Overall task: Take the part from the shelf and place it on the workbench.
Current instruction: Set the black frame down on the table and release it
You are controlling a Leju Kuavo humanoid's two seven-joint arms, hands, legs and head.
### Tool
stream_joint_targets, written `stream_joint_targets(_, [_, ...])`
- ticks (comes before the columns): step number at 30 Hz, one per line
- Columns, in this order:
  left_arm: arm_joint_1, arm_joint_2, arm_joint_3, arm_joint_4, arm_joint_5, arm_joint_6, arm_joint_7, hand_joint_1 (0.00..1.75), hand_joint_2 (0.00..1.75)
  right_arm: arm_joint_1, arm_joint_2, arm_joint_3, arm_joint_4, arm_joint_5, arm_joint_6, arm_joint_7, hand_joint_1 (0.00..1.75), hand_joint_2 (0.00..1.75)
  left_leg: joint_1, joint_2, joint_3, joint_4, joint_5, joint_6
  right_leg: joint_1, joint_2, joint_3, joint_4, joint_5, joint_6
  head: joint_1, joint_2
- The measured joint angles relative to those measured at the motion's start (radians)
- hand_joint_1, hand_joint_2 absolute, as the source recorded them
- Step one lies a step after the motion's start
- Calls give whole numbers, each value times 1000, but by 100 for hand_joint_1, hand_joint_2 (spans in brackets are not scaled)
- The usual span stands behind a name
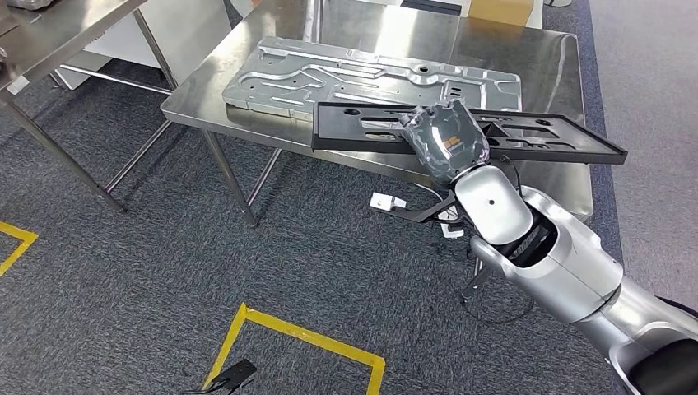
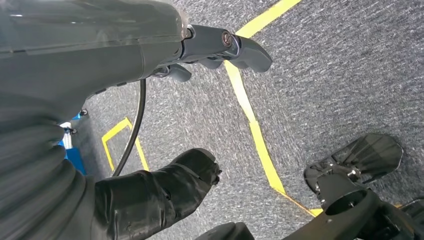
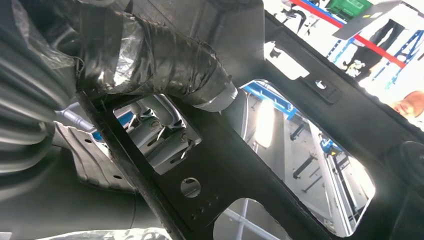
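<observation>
Head view: the right hand (image 1: 445,141) grips the long black part (image 1: 527,136) near its middle and holds it level above the near edge of the steel workbench (image 1: 539,62) — just in front of the silver plate (image 1: 362,78) lying there. Lower it flat, clear of that plate, onto bare benchtop — release only once it rests fully. The left hand (image 2: 165,192) hangs over the carpet, holding nothing, fingers apart.

A second steel table (image 1: 49,33) stands well left of yellow floor tape (image 1: 300,333) — grey carpet (image 1: 123,271) beneath — white power strip (image 1: 387,201) nearby.
</observation>
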Motion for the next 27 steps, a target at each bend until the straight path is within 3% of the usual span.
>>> stream_joint_targets(17, [0, 3, 0, 1, 3, -5, 2, 0, 175, 0, 6, 0, 11, -14, 9, 13, 175, 175, -1, 0, 0, 2, -1, 1, -1, 0, 1, -1, 0, 0, 0, 0])
stream_joint_targets(23, [0, 7, 0, 2, 3, -9, 0, 0, 175, 0, 13, 0, 19, -21, 13, 23, 175, 175, -4, -2, -2, 8, -5, 7, -3, 0, 1, -1, 0, 3, 0, 0])
stream_joint_targets(27, [-1, 9, 0, 3, 3, -10, 0, 0, 175, 0, 16, -1, 24, -24, 12, 25, 175, 175, -2, -1, 3, 1, -4, 17, -4, 0, 5, -5, -1, 13, 0, 0])
